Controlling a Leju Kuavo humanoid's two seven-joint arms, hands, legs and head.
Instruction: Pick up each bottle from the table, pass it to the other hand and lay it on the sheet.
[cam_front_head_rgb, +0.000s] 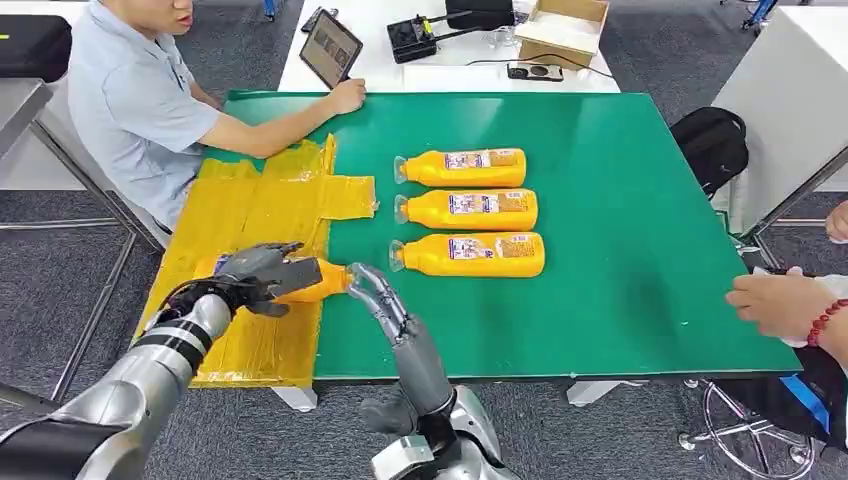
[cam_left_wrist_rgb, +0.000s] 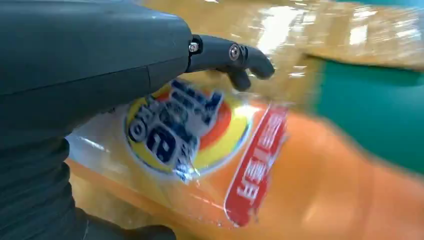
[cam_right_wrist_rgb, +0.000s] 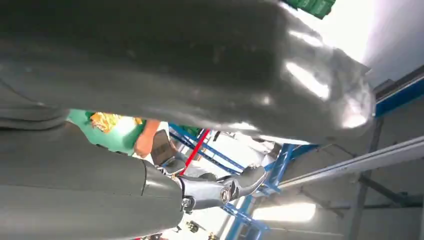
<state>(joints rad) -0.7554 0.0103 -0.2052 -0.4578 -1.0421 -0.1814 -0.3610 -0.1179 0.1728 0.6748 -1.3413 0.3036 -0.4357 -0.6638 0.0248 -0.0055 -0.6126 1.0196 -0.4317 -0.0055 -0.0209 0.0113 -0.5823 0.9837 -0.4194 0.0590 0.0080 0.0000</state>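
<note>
A: Green worktop (cam_front_head_rgb: 620, 250) on grey carpet, with a white desk behind it carrying a tablet (cam_front_head_rgb: 329, 47), a black box and a carton. What lies on the green surface?

B: Yellow sheet (cam_front_head_rgb: 262, 215), crinkled and glossy, covers the left part. Right of it, three orange bottles (cam_front_head_rgb: 470, 210) lie on their sides in a column, close to the sheet, necks pointing toward it, labels up.

A: And the fourth bottle?

B: Held bottle (cam_front_head_rgb: 322, 280) sits over the near part of the sheet, in the left hand (cam_front_head_rgb: 258, 277), whose fingers wrap its body from above. In the left wrist view the same bottle (cam_left_wrist_rgb: 280, 175) runs across the frame, its round blue-and-yellow label and red strip facing the camera, a dark finger (cam_left_wrist_rgb: 235, 56) curling over it.

A: State of the right hand?

B: Right hand (cam_front_head_rgb: 378, 297) stands at the worktop's near edge, fingers extended toward the bottle's neck end; its fingertips lie just beside or touching the bottle, and I cannot tell which. No grip is visible. Its wrist view is taken up by grey cover and looks upward at blue framing.

A: People?

B: One person (cam_front_head_rgb: 135, 100) in a pale shirt sits at the far left, a forearm resting on the worktop near the tablet. Another person's hand (cam_front_head_rgb: 775, 300), with a red bead bracelet, rests on the right edge.
</note>
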